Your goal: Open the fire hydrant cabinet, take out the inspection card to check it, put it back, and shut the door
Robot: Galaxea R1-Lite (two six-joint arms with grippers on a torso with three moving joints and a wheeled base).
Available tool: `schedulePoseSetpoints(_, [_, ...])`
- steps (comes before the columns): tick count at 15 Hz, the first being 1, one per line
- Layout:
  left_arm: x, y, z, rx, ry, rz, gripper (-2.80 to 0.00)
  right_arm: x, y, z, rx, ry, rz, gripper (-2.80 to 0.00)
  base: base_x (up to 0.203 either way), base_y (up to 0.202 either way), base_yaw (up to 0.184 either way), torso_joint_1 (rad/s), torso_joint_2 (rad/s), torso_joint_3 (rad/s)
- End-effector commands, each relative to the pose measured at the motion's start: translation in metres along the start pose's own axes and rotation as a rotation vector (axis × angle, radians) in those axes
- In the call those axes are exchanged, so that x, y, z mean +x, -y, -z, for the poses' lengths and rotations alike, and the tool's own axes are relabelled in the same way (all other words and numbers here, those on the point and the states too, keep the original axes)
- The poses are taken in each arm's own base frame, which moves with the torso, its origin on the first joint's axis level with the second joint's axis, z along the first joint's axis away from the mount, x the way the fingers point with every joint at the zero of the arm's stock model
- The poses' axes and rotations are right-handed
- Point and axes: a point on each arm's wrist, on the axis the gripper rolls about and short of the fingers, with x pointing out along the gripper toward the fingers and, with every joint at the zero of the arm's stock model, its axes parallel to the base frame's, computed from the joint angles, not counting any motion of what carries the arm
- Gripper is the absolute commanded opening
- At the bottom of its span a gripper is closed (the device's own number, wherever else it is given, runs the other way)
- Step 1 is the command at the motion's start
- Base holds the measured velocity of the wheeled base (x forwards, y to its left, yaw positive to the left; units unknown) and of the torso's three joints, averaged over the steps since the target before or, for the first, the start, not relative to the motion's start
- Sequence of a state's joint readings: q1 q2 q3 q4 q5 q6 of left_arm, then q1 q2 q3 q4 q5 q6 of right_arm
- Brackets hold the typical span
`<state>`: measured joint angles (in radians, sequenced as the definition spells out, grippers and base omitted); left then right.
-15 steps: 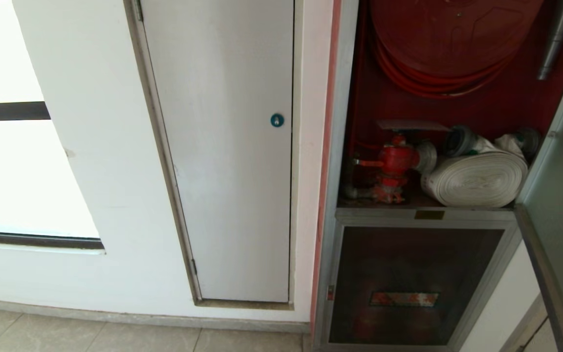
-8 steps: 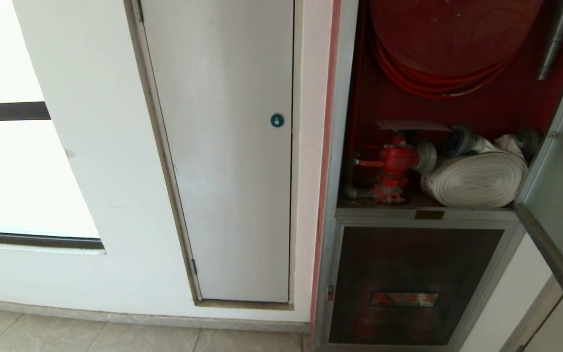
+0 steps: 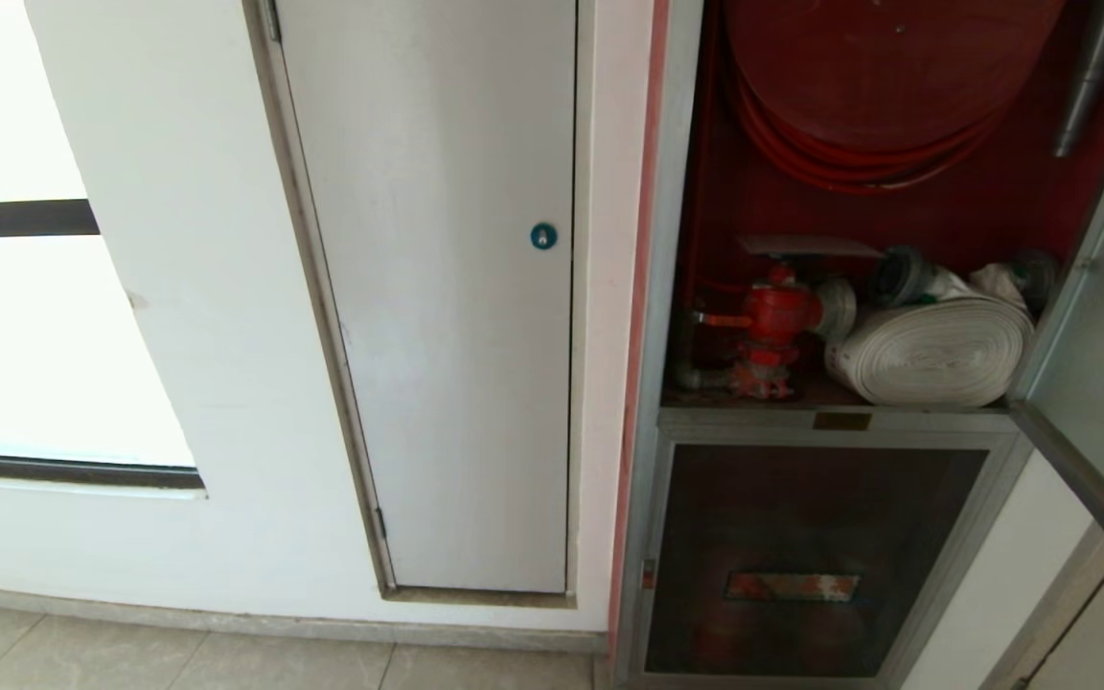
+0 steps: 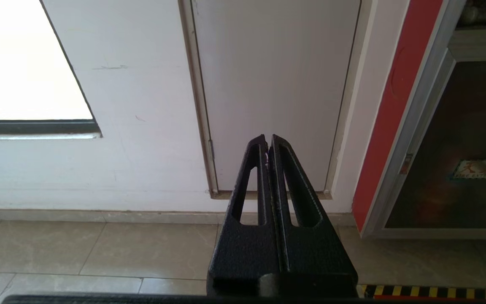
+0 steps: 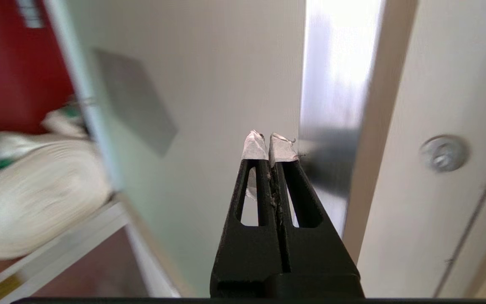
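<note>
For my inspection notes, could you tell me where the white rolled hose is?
In the head view, the white rolled hose lies on the open cabinet's shelf, right of the red hydrant valve, below the hose reel.

Daylight blew out the window [image 3: 44, 326] at the head view's left into featureless white. Beyond the right gripper [image 5: 268, 141], the rolled hose [image 5: 36, 198] smeared with motion blur, glare streaked the door's metal edge [image 5: 336, 76], and a grey shadow fell just beside its tips.

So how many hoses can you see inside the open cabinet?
2: a red hose wound on the reel at the top, and a white rolled hose on the shelf beside the hydrant valve. More may be hidden.
</note>
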<state>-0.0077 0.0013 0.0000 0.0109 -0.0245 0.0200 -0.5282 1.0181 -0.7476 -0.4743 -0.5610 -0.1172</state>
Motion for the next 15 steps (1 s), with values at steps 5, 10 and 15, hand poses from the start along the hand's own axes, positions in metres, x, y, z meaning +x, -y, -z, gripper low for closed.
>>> schedulePoseSetpoints(5, [0.000, 0.000, 0.000, 0.000, 0.000, 0.000, -2.80, 0.037, 0.010, 0.012, -0.026, -0.049, 0.041, -2.80, 0.000, 0.000, 0.000, 0.000, 0.00, 0.000])
schedulePoseSetpoints(10, [0.000, 0.000, 0.000, 0.000, 0.000, 0.000, -2.80, 0.054, 0.021, 0.015, -0.040, -0.061, 0.024, -2.80, 0.000, 0.000, 0.000, 0.000, 0.00, 0.000])
schedulePoseSetpoints(15, [0.000, 0.000, 0.000, 0.000, 0.000, 0.000, -2.80, 0.047, 0.000, 0.015, -0.021, -0.054, -0.206, -2.80, 0.000, 0.000, 0.000, 0.000, 0.00, 0.000])
